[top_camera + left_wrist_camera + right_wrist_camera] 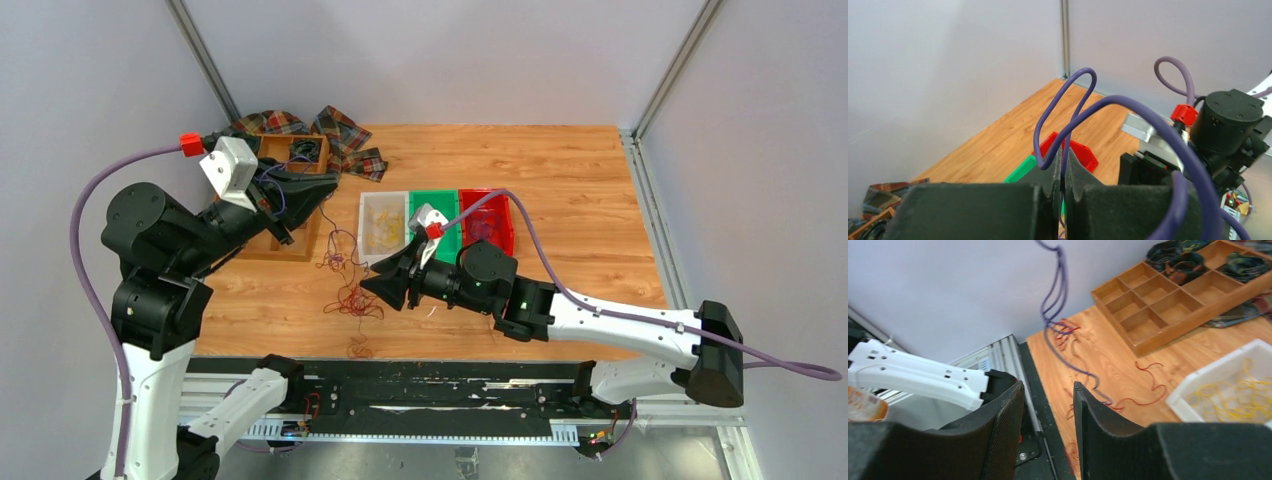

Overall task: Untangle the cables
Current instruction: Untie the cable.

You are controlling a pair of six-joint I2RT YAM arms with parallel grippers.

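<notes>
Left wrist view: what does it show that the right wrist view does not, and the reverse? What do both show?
Only the left wrist view: the left claw shut on a loop of purple wire, with the red bin and green bin beyond it.
Only the right wrist view: the right claw open and empty, the tray, red wires on the table, and the white bin with yellow wires.
Both: the purple wire and the wooden table.

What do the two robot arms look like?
Both the left arm and right arm mix white shells with rounded black joints. The left gripper and right gripper each have two black, wedge-shaped, textured fingers. A thick lilac hose with a red plug runs to each wrist.
</notes>
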